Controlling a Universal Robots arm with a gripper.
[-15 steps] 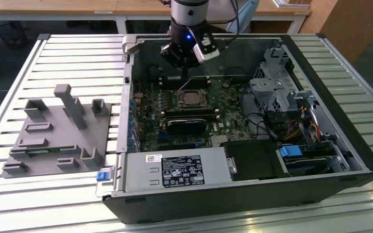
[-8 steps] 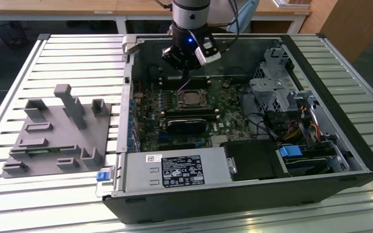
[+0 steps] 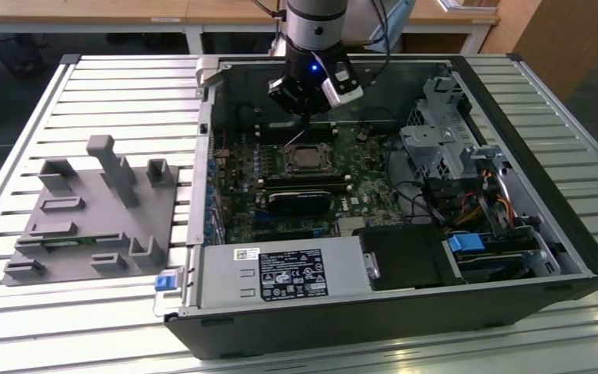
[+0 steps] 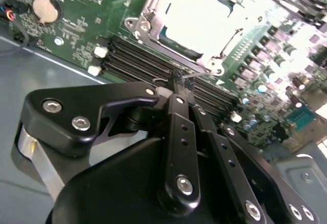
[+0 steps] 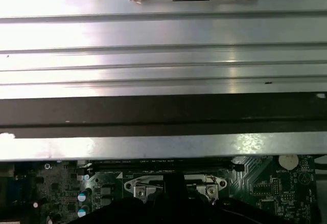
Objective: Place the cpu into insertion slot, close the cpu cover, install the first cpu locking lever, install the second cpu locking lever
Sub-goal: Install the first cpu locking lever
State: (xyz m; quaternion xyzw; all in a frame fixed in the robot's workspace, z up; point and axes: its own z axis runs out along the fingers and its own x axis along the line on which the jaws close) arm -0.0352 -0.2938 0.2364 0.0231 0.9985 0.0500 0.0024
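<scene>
- In the exterior view, the arm is seen reaching straight down into the open computer case [image 3: 548, 234], with the gripper [image 3: 301, 132] held just above the far edge of the insertion slot [image 3: 307, 160]. The cpu [image 3: 307, 161] is seated in that slot, at the middle of the motherboard [image 3: 278, 195].
- In the second wrist view, the fingers [image 4: 180, 132] are pressed together over the memory slots [image 4: 138, 63], beside the cpu [image 4: 202, 17]; whether a thin lever wire is pinched cannot be told.
- In the first wrist view, the case wall [image 5: 163, 114] is shown.

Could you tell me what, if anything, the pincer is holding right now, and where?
The pincer appears shut on a thin wire lever beside the cpu, gripping it near its end.
</scene>
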